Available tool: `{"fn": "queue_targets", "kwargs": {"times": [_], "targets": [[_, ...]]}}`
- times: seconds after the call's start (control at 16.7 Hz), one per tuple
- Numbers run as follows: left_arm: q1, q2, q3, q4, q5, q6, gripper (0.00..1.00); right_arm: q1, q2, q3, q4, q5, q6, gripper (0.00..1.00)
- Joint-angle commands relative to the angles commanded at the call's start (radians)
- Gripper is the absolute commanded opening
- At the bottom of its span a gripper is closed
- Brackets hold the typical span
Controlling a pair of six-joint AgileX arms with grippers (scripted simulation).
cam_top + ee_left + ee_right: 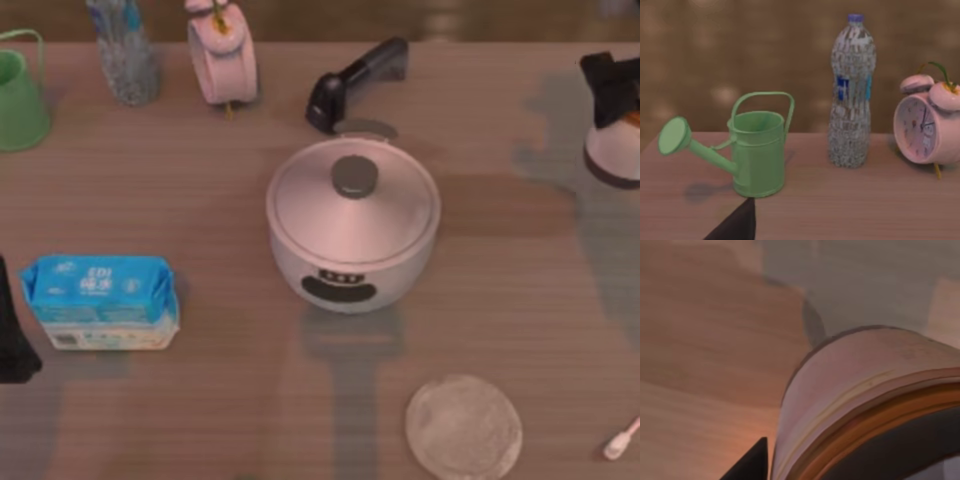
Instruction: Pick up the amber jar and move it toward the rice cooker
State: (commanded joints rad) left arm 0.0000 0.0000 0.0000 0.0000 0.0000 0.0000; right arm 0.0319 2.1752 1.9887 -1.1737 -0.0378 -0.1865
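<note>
Filling my right wrist view, the small brown glass amber jar (pixel 875 405) with white label sits directly under the right tool (pixel 612 85), apparently pinched. Only the top view shows the large round white rice cooker (pixel 352 225), well apart; left tool (pixel 12 340) parked, grip unreadable.

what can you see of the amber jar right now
The amber jar sits at the top view's right edge, far from the rice cooker at centre. The right hand is over its top, hiding the lid there. The right wrist view shows, close up, a wide white label, an orange band and a dark part beyond. Whether it is lifted is unclear.
</note>
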Motion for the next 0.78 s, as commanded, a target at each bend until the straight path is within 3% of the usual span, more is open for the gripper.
{"fn": "queue_targets", "kwargs": {"times": [0.24,0.6,0.78], "targets": [[0.0,0.0,0.0,0.0,0.0,0.0,1.0,0.007,-0.145,-0.131,-0.024,0.001,0.0,0.0],[0.0,0.0,0.0,0.0,0.0,0.0,1.0,0.004,-0.153,-0.139,-0.023,0.001,0.004,0.0],[0.0,0.0,0.0,0.0,0.0,0.0,1.0,0.048,-0.151,-0.168,0.006,0.013,0.073,0.0]]}}
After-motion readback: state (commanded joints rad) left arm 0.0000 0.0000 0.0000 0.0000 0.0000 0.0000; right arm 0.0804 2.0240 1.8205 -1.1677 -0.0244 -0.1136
